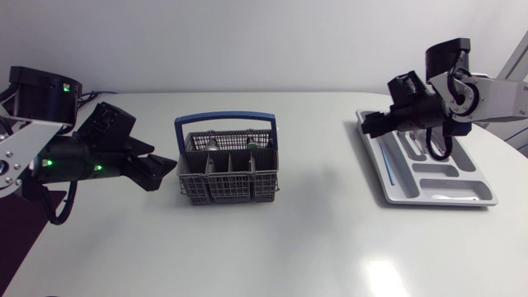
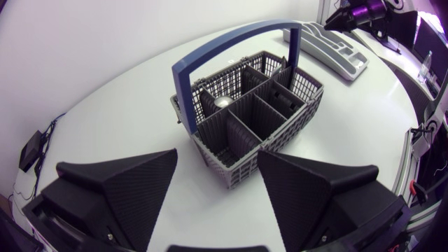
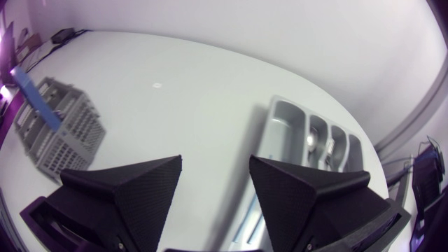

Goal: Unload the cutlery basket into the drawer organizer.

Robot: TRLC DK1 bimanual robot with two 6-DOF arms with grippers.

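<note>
The grey cutlery basket [image 1: 227, 169] with a blue handle [image 1: 225, 120] stands mid-table and holds a few pieces of cutlery [image 1: 252, 146]. My left gripper [image 1: 162, 170] hovers just left of it, open and empty. In the left wrist view the basket [image 2: 248, 115] lies ahead of the spread fingers [image 2: 119, 189], and a spoon bowl [image 2: 224, 103] shows in one compartment. The grey drawer organizer [image 1: 474, 177] lies at the right. My right gripper [image 1: 373, 124] hangs over its far-left corner, open with nothing between its fingers [image 3: 122, 192]. A blue-handled piece [image 1: 388, 169] lies in the organizer's left slot.
In the right wrist view the organizer [image 3: 280, 115] lies ahead of the gripper and the basket [image 3: 59, 129] is far off to one side. Bare white tabletop [image 1: 322, 231] stretches between basket and organizer and along the front.
</note>
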